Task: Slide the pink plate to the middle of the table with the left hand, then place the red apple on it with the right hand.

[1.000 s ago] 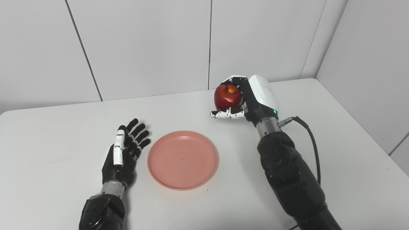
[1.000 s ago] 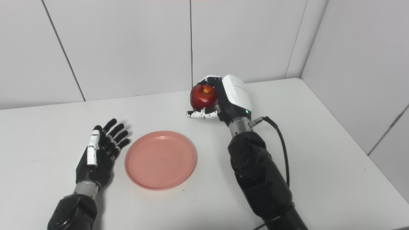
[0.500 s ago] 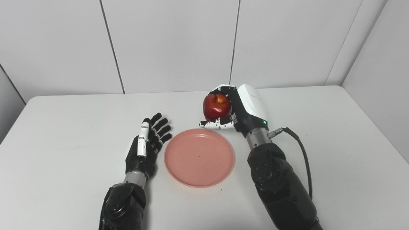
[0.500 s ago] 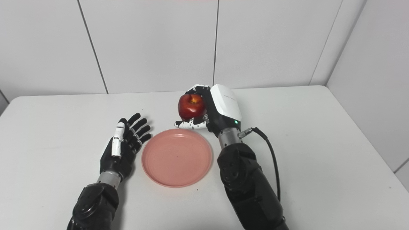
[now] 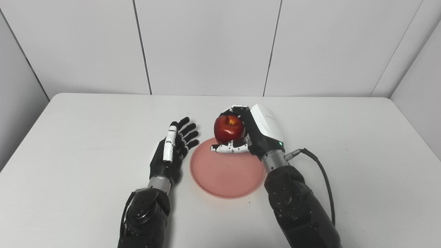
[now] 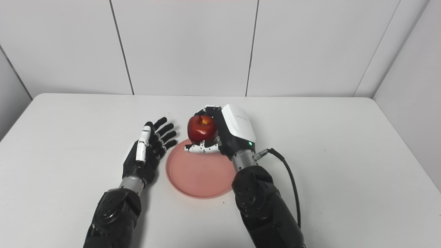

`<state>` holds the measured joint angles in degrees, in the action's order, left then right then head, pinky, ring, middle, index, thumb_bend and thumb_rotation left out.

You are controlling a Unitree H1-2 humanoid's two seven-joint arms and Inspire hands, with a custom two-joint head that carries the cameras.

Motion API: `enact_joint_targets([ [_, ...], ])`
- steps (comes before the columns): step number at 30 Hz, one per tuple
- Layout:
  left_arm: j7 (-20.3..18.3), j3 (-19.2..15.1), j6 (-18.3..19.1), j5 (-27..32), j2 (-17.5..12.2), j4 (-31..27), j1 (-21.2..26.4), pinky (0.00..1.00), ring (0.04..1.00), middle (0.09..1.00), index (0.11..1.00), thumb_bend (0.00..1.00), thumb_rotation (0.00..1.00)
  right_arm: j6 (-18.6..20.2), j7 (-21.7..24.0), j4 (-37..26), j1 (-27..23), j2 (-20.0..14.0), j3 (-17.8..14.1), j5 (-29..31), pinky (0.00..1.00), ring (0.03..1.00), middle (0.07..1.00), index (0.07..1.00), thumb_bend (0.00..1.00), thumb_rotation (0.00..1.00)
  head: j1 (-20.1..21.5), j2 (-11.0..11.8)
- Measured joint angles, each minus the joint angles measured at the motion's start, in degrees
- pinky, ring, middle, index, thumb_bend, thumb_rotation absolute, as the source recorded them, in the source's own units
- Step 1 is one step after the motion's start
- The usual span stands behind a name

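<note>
The pink plate [image 5: 225, 174] lies flat near the middle of the white table [image 5: 86, 137]. My right hand [image 5: 253, 132] is shut on the red apple [image 5: 228, 128] and holds it above the plate's far rim, stem end up. My left hand [image 5: 172, 151] rests open just left of the plate, fingers spread and pointing away from me, holding nothing. In the right eye view the red apple [image 6: 202, 128] hangs over the far edge of the pink plate [image 6: 200, 175], beside my open left hand [image 6: 146, 153].
White wall panels [image 5: 206, 44] close off the table's far side and both ends. A black cable [image 5: 322, 179] loops out from my right wrist over the table on the right.
The camera has swung left, shifting the whole picture. My right hand has carried the apple toward me, from beyond the plate to above its far rim. The left hand stays open beside the plate.
</note>
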<state>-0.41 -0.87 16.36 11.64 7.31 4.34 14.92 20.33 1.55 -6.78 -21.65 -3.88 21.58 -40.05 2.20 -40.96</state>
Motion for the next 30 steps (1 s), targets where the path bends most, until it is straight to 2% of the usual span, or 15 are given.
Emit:
enact_joint_targets([
  [6,0.3,0.02,-0.01,-1.19,0.16,-0.01,0.02,0.81,0.837,0.843,0.834,0.4,1.0,-1.22,-0.04,2.58,1.12,0.06,0.89,0.4,0.28,0.366,0.459,0.488,0.51,0.12,-0.26,-0.26],
  [7,0.3,0.03,-0.03,-1.22,0.19,-0.01,0.02,0.81,0.838,0.843,0.835,0.4,1.0,-1.55,-0.06,3.12,1.29,0.06,0.92,0.51,0.29,0.374,0.442,0.512,0.52,0.05,-0.27,-0.26],
  [10,0.3,0.01,-0.08,-1.6,0.19,-0.01,0.02,0.8,0.834,0.842,0.834,0.39,1.0,-1.97,-0.11,4.11,1.58,0.11,1.13,0.57,0.29,0.375,0.43,0.528,0.52,0.0,-0.27,-0.26],
  [14,0.3,-0.02,-0.1,-1.98,0.21,0.0,0.02,0.81,0.836,0.842,0.835,0.39,1.0,-3.87,-0.41,5.41,2.23,0.13,1.41,0.61,0.27,0.358,0.422,0.531,0.52,0.0,-0.27,-0.44],
  [25,0.27,-0.11,-0.26,-1.99,0.4,0.07,0.02,0.8,0.835,0.843,0.835,0.38,1.0,-4.95,-1.0,8.01,3.14,0.38,1.37,1.39,0.24,0.334,0.412,0.529,0.52,0.0,-0.27,-0.62],
  [27,0.28,-0.09,-0.26,-2.0,0.4,0.07,0.02,0.8,0.834,0.843,0.835,0.38,1.0,-5.03,-1.04,8.09,3.13,0.38,1.37,1.65,0.23,0.314,0.46,0.497,0.53,0.0,-0.35,-0.62],
  [30,0.28,-0.08,-0.26,-2.02,0.4,0.06,0.02,0.81,0.836,0.844,0.837,0.38,1.0,-5.04,-1.06,8.11,3.13,0.38,1.38,1.88,0.23,0.31,0.474,0.488,0.53,0.0,-0.35,-0.62],
])
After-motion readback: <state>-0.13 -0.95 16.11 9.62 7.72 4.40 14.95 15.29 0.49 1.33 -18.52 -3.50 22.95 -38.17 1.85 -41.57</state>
